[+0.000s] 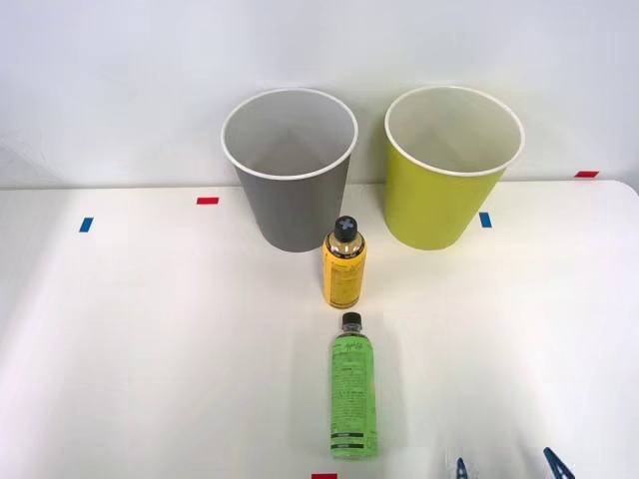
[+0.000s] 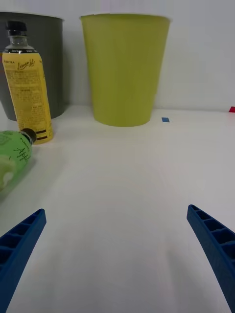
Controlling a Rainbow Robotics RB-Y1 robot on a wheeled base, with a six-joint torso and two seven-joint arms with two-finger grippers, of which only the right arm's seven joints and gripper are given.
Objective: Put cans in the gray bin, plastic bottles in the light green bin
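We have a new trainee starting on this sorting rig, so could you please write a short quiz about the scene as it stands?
1. True or false: the green plastic bottle lies on the table.
2. Which bin stands closest behind the yellow bottle: A) gray bin B) light green bin?
3. Fill in: the right gripper is ____ and holds nothing.

Key: 1 true; 2 A; 3 open.
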